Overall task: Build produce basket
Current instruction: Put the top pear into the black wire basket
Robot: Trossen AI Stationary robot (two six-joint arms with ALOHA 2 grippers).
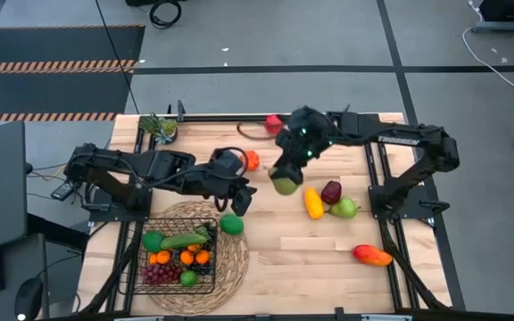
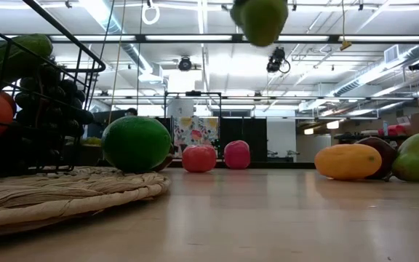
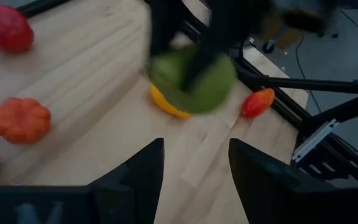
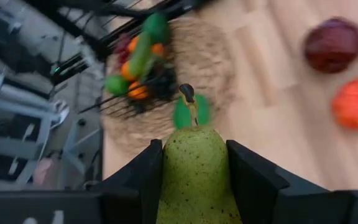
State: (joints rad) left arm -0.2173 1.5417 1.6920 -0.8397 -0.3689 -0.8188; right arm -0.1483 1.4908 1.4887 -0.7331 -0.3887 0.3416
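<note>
Pear [image 4: 196,171] is sitting pinched in the right tool [image 4: 195,163], looking light, rigid, smooth; gripping its belly is suiting it. Left tool [image 3: 195,169] is hovering spread, empty.

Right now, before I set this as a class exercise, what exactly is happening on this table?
The right claw holds a green pear in the air above the middle of the table. The left claw is open and empty, hanging near the round woven mat. The black wire basket on that mat already has several pieces in it. A green lime sits at the mat's edge, and a yellow squash and a mango lie loose on the wood.
</note>
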